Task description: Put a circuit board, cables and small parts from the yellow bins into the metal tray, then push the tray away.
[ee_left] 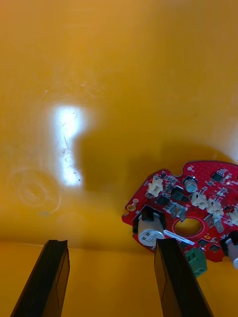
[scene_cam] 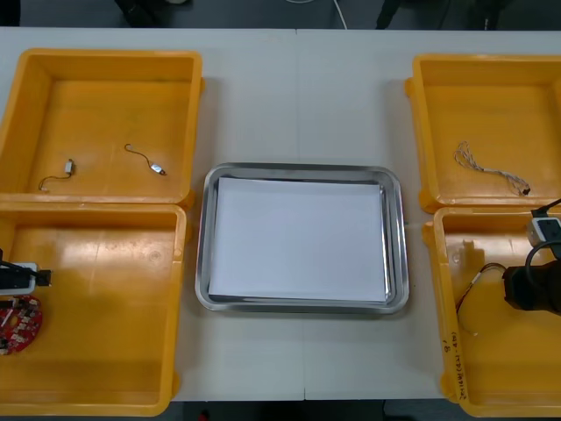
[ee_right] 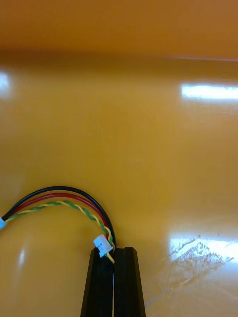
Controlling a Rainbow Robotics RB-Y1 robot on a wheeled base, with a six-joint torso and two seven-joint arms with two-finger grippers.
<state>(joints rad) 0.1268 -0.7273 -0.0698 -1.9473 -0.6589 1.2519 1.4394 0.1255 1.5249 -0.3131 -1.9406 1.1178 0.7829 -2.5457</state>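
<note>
My right gripper (ee_right: 114, 251) is low in the near right yellow bin (scene_cam: 456, 386), shut on one end of the red and yellow cable (ee_right: 59, 198), just behind its white plug; the cable curves away from the fingers across the bin floor. In the front view that gripper (scene_cam: 531, 287) sits beside the cable (scene_cam: 474, 283). My left gripper (ee_left: 111, 243) stands open above the floor of the near left bin (scene_cam: 105, 351). The round red circuit board (ee_left: 191, 210) lies by one finger (ee_left: 173, 277), mostly outside the gap. The front view has the board (scene_cam: 17, 323) at the bin's left edge.
The metal tray (scene_cam: 204, 263), white inside, lies between the bins. The far left bin (scene_cam: 105, 61) holds two small metal parts (scene_cam: 68, 165) (scene_cam: 158, 168) with thin leads. A pale twisted cable (scene_cam: 491, 168) lies in the far right bin (scene_cam: 491, 66).
</note>
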